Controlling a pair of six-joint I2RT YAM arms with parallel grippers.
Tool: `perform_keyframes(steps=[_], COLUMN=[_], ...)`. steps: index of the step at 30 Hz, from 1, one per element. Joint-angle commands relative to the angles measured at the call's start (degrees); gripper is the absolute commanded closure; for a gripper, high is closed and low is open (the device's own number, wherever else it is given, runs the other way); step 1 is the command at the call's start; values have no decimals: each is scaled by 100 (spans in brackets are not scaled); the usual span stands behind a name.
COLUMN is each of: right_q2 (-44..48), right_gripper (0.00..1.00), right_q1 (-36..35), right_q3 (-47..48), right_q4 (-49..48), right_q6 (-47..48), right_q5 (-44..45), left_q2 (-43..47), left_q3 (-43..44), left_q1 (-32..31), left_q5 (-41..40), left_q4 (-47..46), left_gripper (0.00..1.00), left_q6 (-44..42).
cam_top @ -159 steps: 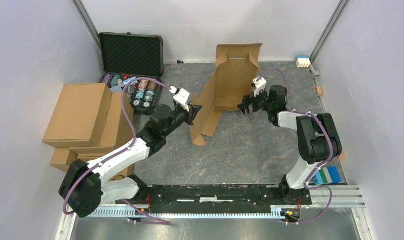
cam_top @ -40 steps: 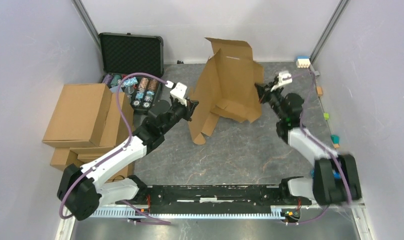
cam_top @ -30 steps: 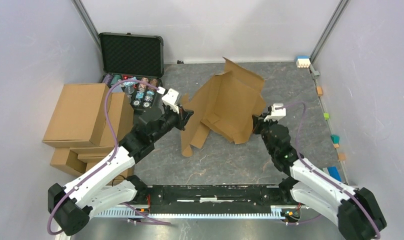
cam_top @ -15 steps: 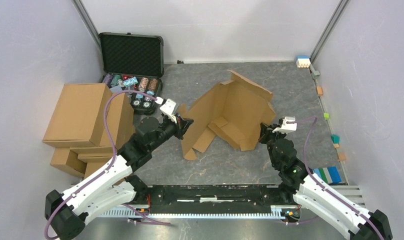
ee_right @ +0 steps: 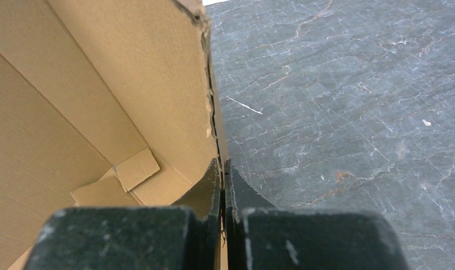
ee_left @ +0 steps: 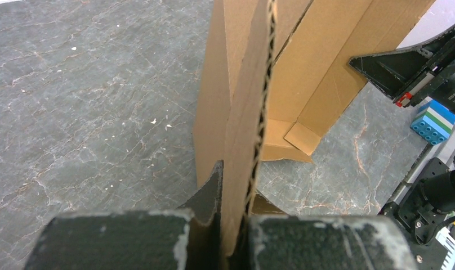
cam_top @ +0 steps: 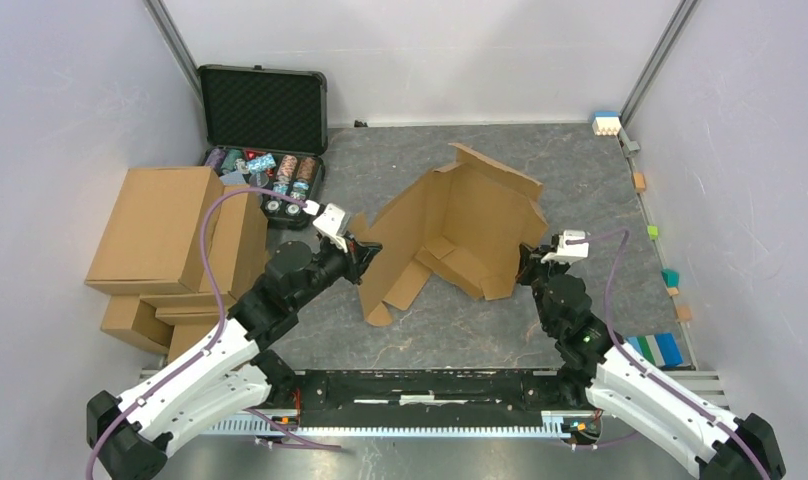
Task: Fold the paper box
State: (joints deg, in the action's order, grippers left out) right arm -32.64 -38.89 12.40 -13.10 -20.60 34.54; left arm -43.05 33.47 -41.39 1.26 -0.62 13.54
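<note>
Since earlier: both arms have drawn back toward the near edge; the paper box [cam_top: 470, 215], which stood tall by the far wall, now sits lower at mid-table.
Left gripper [cam_top: 358, 255] [ee_left: 233, 225]: clamped on the sheet's left edge, whose corrugated rim rises between the black fingers.
Right gripper [cam_top: 525, 268] [ee_right: 222, 185]: pinched tight on the sheet's ragged right edge.
Paper box, look: plain brown corrugated card, half open, panels raised like walls, small flaps folded inward at the base.
Paper box, place: spanning between both grippers, lower flaps touching the grey table [cam_top: 430, 330].
Surroundings: stacked brown cartons [cam_top: 160, 230] and an open black case [cam_top: 263, 100] at left; coloured blocks [cam_top: 656, 350] at right.
</note>
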Motion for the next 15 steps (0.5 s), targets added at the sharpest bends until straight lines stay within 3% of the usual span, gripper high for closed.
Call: perform_keyframes(steps=[1,6,11,15], right_q2=[-514,-842,-763,-643], right_gripper=[100,100,96,93], right_q1=[13,-39,-48,-47], right_q3=[59,88,-120,-259], right_q4=[557,719,684,557], right_q6=[-226,-872,-675,-451], right_q5=[-172,-316,-197,-256], left_q2=[27,-88,-143,-279], left_q3=[-277,-403,-526,-484], left_q1=[-36,-28,-27,-27], left_q5=[-104,-83,-102,-92], left_q4=[82,-265,-360,-351], left_gripper=[97,87,74,75], left_q6=[322,385,456,465])
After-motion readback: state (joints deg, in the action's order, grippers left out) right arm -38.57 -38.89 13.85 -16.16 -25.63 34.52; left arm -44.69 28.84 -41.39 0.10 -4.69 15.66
